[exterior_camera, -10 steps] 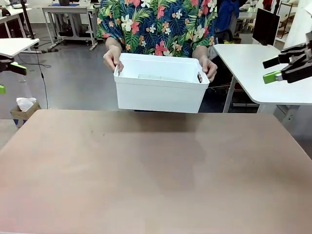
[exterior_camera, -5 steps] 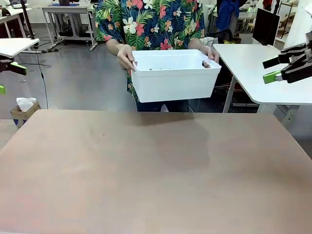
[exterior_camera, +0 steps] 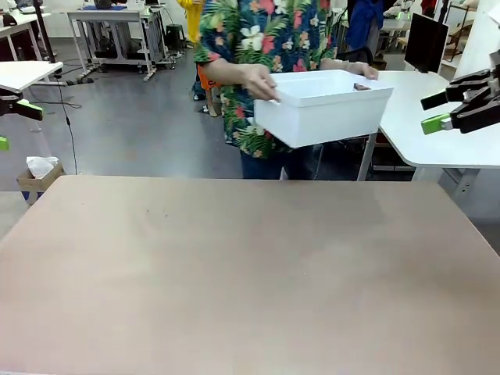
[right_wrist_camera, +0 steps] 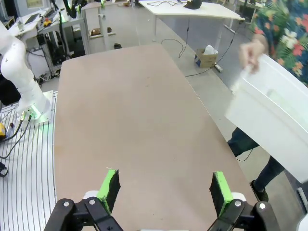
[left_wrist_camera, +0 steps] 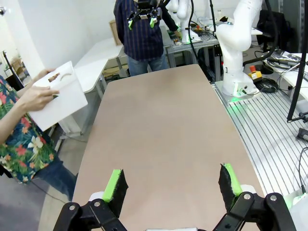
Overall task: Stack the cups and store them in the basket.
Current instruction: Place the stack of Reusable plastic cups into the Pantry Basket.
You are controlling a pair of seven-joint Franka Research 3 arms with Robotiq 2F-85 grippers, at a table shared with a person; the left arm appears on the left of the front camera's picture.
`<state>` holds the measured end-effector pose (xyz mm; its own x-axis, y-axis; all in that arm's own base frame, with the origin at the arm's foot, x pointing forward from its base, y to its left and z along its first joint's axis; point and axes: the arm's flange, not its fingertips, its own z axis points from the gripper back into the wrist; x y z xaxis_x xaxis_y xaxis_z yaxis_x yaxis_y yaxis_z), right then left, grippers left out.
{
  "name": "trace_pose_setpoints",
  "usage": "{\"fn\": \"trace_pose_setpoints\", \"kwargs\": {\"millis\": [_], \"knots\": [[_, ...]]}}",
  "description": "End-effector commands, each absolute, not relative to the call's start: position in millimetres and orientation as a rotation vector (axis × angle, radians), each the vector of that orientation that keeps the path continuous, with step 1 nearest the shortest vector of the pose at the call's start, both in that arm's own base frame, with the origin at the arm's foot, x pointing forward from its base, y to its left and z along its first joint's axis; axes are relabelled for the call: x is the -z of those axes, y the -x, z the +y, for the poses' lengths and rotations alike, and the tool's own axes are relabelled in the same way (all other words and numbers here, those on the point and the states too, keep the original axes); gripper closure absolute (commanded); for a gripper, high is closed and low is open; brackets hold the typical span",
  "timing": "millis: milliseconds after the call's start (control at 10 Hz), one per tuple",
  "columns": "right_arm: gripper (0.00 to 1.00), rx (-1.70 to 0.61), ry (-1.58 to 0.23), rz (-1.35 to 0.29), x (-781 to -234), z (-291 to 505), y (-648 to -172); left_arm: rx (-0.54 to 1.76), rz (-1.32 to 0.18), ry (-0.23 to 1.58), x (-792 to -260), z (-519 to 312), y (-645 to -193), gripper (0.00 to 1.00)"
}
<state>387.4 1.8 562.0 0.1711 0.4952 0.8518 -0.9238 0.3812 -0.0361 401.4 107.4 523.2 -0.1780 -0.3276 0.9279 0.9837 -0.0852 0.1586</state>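
Observation:
A person in a flowered shirt stands beyond the table's far edge and holds the white basket point(exterior_camera: 320, 113) in both hands, in the air and off to the right. The same basket appears at the left of the left wrist view point(left_wrist_camera: 60, 98) and, blurred, at the right of the right wrist view point(right_wrist_camera: 274, 110). The cups are out of view. My left gripper point(exterior_camera: 12, 125) point(left_wrist_camera: 172, 179) hangs open at the far left, holding nothing. My right gripper point(exterior_camera: 434, 111) point(right_wrist_camera: 164, 184) is open at the far right, also holding nothing.
The brown table point(exterior_camera: 234, 273) lies bare between the arms. A white side table point(exterior_camera: 445, 144) stands behind at the right, close to the basket. A small cardboard box point(exterior_camera: 35, 176) sits on the floor at the left. White arm bases point(left_wrist_camera: 236, 62) point(right_wrist_camera: 19, 72) stand beside the table.
The person has raised the basket from just above the table's far edge and carried it to the right while turning away. Both grippers have stayed still.

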Motion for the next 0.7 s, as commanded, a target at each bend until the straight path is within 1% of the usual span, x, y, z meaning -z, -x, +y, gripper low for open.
{"fn": "trace_pose_setpoints", "kwargs": {"millis": [0, 600], "knots": [[0.0, -1.091, -0.584, -0.941, -565.0, 2.0, -388.9, 1.51, -1.03, 0.901, -523.9, 105.7, -398.9, 0.0], [0.0, -1.091, -0.584, -0.941, -565.0, 2.0, -388.9, 1.51, -1.03, 0.901, -523.9, 105.7, -398.9, 0.0]]}}
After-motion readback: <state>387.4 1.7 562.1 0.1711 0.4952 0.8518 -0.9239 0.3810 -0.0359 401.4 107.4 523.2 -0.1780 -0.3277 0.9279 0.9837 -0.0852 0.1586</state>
